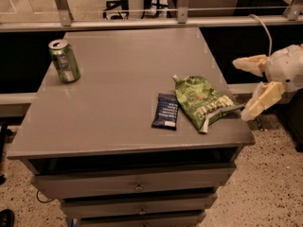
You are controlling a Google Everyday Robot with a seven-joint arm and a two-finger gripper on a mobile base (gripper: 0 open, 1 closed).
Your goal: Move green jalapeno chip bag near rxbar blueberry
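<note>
The green jalapeno chip bag (202, 101) lies flat on the grey table (118, 79), near its right front edge. The rxbar blueberry (166, 110), a small dark navy wrapper, lies just left of the bag, almost touching it. My gripper (247, 89) is off the table's right edge, just right of the bag. It is open and holds nothing. One cream finger (250, 63) points left above, the other finger (261, 100) hangs lower, close to the bag's right end.
A green soda can (64, 61) stands upright near the table's left rear edge. Drawers (137, 187) sit under the tabletop. A railing (142, 20) runs behind the table. A speckled floor (265, 193) lies to the right.
</note>
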